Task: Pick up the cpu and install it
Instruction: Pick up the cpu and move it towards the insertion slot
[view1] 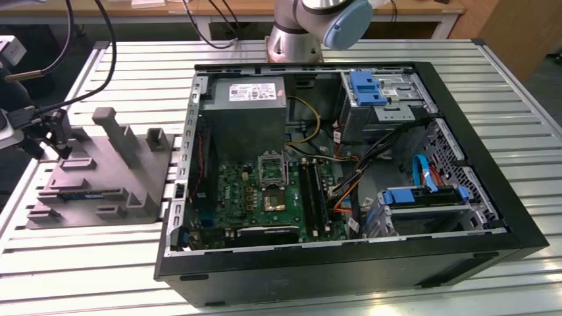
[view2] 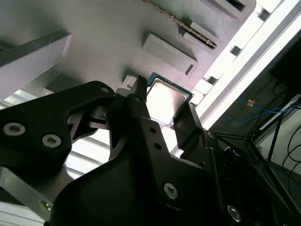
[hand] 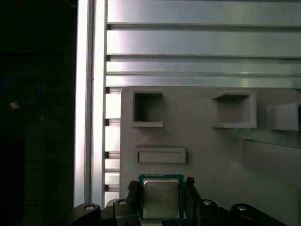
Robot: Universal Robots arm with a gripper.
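The cpu [hand: 161,198] is a small square chip with a silvery top and a green rim, held above the edge of the grey fixture [hand: 207,155]. In both wrist views my gripper [hand: 161,188] straddles it, one black finger against each of two opposite edges, shut on it. The second wrist view shows the cpu [view2: 164,96] bright between the fingers [view2: 141,101]. In the exterior view my gripper [view1: 52,141] hangs low over the far end of the fixture [view1: 97,178], at that view's left. The motherboard socket [view1: 274,199] lies inside the open computer case [view1: 457,151].
The fixture carries upright grey posts [view1: 114,131] and square pockets [hand: 148,109]. Cables [view1: 88,79] run from my wrist over the slatted aluminium table [view1: 123,250]. The case holds a power supply [view1: 256,105], blue drive bays [view1: 367,89] and loose wires. The table's edge [hand: 91,103] is close.
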